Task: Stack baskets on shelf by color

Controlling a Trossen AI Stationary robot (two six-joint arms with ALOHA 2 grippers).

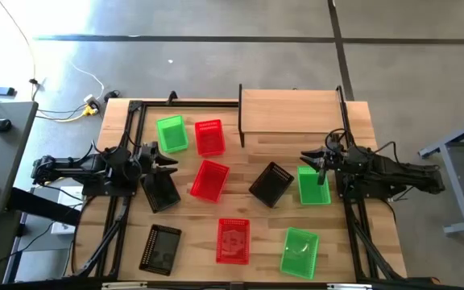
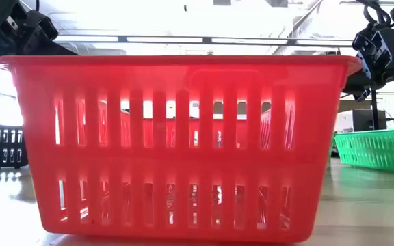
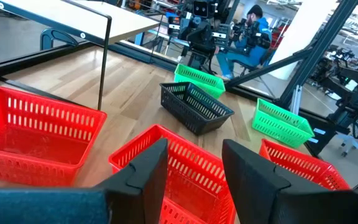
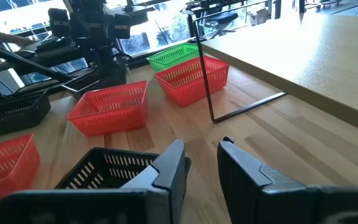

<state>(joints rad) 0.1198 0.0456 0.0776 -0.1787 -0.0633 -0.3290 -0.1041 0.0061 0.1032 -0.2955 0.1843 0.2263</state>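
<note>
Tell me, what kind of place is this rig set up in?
Probably a robotics lab or workshop: bare concrete floor, a person seated at equipment beyond the table, and more metal frames and office chairs behind.

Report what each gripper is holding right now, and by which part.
Nothing is held. The left gripper stands open above a black basket, and the right gripper stands open beside a black basket; neither clamps a rim.

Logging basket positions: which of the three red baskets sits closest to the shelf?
The red basket beside a green basket, just left of the shelf. The other two red ones lie mid-table and by the front edge.
</note>
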